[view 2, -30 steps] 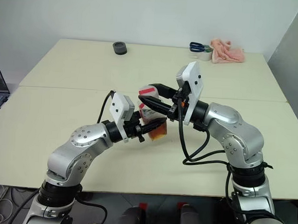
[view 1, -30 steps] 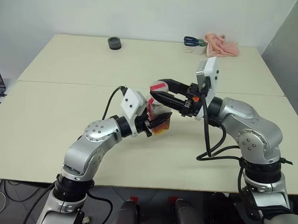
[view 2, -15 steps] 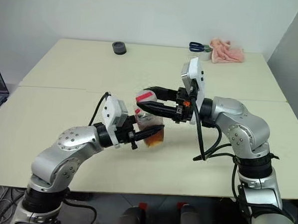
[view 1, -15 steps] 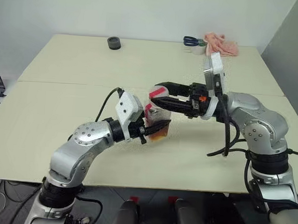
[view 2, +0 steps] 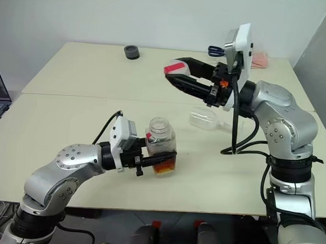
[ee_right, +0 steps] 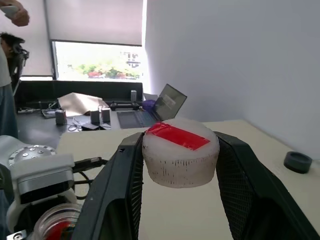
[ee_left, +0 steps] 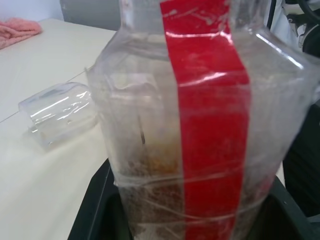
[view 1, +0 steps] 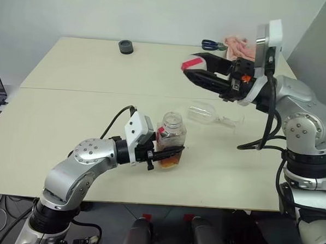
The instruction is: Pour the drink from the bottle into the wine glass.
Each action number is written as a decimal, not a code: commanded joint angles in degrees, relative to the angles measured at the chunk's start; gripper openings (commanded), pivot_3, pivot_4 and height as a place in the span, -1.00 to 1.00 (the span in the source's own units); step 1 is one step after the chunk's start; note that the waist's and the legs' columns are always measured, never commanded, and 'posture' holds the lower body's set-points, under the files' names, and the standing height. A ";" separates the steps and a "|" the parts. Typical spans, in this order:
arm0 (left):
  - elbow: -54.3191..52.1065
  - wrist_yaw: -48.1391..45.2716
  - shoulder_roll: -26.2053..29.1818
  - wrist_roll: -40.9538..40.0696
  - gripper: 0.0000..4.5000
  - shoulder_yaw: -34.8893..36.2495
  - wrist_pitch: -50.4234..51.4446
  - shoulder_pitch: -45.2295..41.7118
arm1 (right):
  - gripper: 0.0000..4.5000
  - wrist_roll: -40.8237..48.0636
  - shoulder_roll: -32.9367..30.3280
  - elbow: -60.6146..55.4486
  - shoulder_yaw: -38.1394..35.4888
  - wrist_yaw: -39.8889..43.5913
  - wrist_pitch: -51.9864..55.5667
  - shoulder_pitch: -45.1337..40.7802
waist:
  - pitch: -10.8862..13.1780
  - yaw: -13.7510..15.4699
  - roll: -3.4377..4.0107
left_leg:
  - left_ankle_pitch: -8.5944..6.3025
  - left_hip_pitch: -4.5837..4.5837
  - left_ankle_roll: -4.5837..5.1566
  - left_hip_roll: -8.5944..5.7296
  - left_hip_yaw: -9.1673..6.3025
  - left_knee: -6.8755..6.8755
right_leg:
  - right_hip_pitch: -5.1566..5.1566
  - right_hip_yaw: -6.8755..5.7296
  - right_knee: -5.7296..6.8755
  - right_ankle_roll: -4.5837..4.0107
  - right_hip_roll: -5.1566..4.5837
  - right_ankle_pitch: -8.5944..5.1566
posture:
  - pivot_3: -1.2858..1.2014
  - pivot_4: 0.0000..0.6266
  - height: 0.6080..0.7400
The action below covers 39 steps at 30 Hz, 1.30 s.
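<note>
Gripping the small clear plastic bottle (view 1: 171, 138) upright on the table (view 1: 70, 111), left end effector (view 1: 164, 153) is clenched. Right end effector (view 1: 194, 70) pinches the red-and-white cap (view 1: 192, 63), raised well above. Clear stemmed wine glass (view 1: 207, 113) lies sideways between them.

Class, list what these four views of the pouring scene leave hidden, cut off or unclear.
1. Bottle: left wrist view's edges cut off its mouth and base.
2. Wine glass, lying on its side: its stem and foot sit partly behind the right arm's cable in the right eye view.
3. Scissors: the right wrist camera covers their blades in the right eye view.

Head stereo downward; wrist cams close-up
</note>
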 commanded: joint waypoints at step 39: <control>1.34 6.70 -5.36 1.58 -0.19 -0.26 -1.51 -4.40 | 0.99 -26.49 8.90 -1.11 -11.65 -35.01 -11.52 41.19 | -0.08 -0.18 0.10 | 0.03 0.22 0.02 0.06 0.40 -0.03 | 0.06 0.35 0.06 0.06 0.10 0.01 | 0.03 -0.52 1.00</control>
